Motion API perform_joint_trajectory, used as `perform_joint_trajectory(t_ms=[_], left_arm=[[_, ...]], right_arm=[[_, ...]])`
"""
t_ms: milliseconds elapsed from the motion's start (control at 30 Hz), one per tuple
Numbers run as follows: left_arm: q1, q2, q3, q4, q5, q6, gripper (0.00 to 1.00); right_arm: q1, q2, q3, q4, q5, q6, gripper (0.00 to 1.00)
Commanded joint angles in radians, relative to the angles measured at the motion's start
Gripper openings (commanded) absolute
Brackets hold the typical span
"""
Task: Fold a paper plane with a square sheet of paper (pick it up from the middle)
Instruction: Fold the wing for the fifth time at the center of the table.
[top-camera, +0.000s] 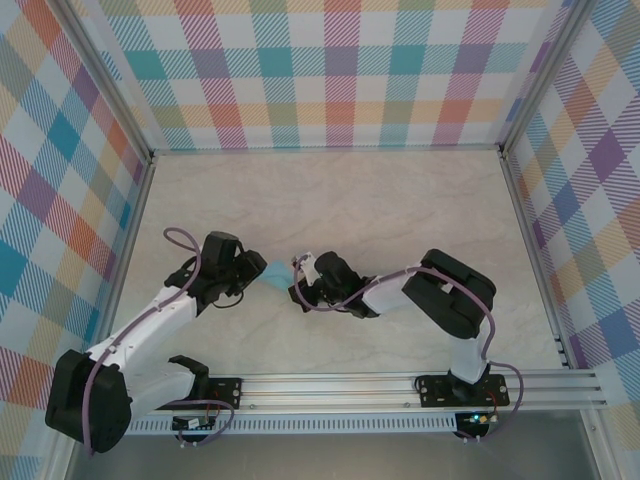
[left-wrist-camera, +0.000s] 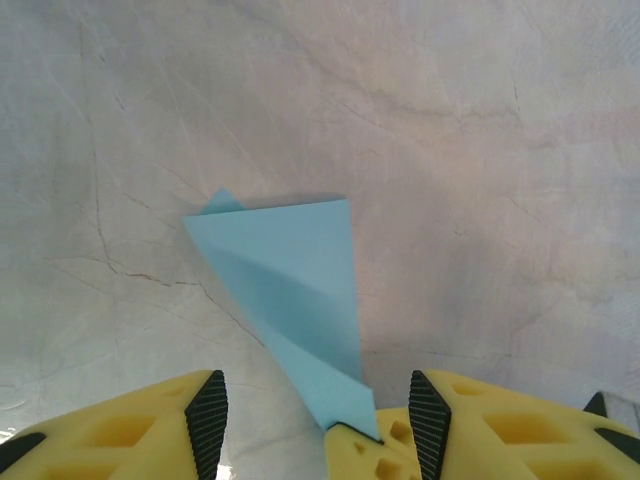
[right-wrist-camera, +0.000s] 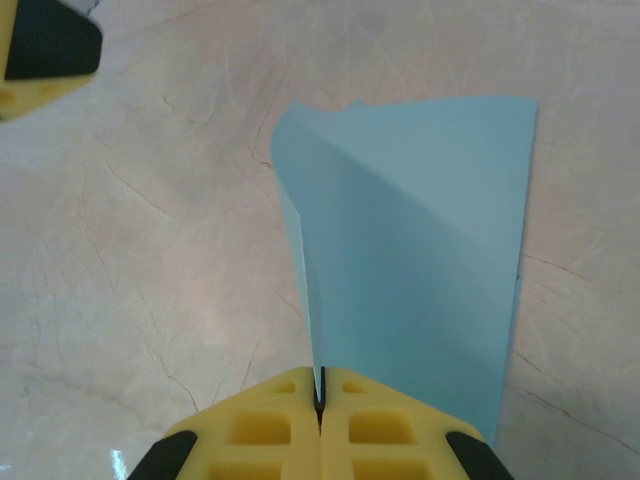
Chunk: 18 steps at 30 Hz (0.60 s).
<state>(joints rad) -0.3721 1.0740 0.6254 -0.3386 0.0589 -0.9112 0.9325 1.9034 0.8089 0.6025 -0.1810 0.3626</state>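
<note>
Reaching inward at frame centre, your right gripper (right-wrist-camera: 320, 388) clamps the creased, pointed light-blue paper plane (right-wrist-camera: 420, 260); your left gripper (left-wrist-camera: 318, 415) stands parted beside it above the marbled table (left-wrist-camera: 480, 150)

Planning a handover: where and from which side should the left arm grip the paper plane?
Probably the crease of the paper plane, just beyond the shut right gripper; bring the open left gripper from the opposite side: the flap looks floppy.
</note>
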Motion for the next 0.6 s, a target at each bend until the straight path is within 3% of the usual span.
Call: perform_joint_trajectory(t_ms=[0,567], left_arm=[[0.009,-0.025,-0.031,0.013,0.011,0.031,0.54],[0.006,-0.025,-0.108,0.149,0.091,0.057,0.54]], right_arm=[[-0.032,0.029,0.03,0.0,-0.125,0.161,0.0],[-0.157,0.102,-0.028,0.177,-0.252,0.472,0.0]])
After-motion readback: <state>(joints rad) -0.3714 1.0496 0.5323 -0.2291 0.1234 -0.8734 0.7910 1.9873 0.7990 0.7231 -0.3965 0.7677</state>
